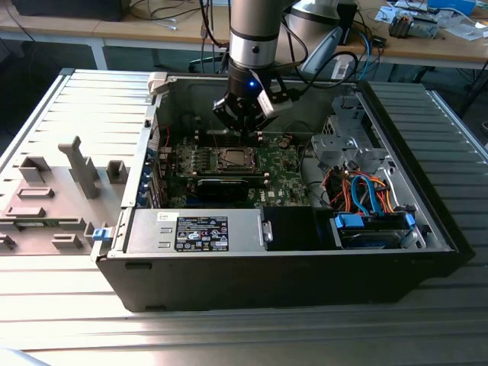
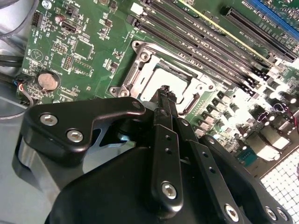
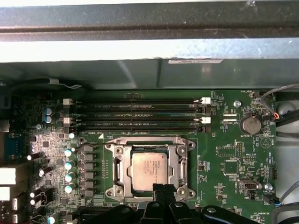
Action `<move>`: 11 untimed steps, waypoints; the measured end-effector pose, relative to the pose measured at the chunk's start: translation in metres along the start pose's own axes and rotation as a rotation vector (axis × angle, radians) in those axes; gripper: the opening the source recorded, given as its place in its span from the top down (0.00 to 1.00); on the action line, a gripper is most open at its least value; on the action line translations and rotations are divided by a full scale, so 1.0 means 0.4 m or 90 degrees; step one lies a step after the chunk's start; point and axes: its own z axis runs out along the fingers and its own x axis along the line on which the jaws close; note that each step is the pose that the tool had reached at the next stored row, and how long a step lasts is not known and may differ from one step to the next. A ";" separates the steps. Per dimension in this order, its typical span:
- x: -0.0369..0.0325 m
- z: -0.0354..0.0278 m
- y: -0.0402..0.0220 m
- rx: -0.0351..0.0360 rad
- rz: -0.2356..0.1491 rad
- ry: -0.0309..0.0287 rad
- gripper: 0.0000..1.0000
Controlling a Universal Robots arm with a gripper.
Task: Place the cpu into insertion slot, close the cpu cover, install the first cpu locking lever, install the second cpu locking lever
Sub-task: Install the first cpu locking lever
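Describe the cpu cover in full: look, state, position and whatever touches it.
The cpu cover is a thin silver metal frame with a square cut-out middle. It lies flat over the insertion slot, so it looks closed, and the cpu shows through the opening, its grey metal face up. Screws sit at the corners of the surrounding bracket. The frame lies on the green motherboard beside the long memory slots. The gripper sits above the frame with its fingertips together; contact cannot be told.

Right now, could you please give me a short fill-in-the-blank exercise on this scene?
1. The cpu sits in the insertion ____.
2. The cpu cover lies ____ over the cpu.
3. The pincer's fingertips are pressed ____.
4. The coin battery sits on the ____ circuit board.

Missing words: slot; closed; together; green
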 end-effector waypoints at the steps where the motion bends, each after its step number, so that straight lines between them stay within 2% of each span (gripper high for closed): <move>1: 0.000 0.000 0.000 0.0000 -0.003 -0.0001 0.89; 4: 0.000 0.000 0.000 -0.0009 -0.009 -0.0004 0.89; 9: 0.000 0.000 0.000 -0.0086 -0.022 -0.0009 0.89; 11: 0.000 0.000 0.000 -0.0094 -0.032 -0.0012 0.89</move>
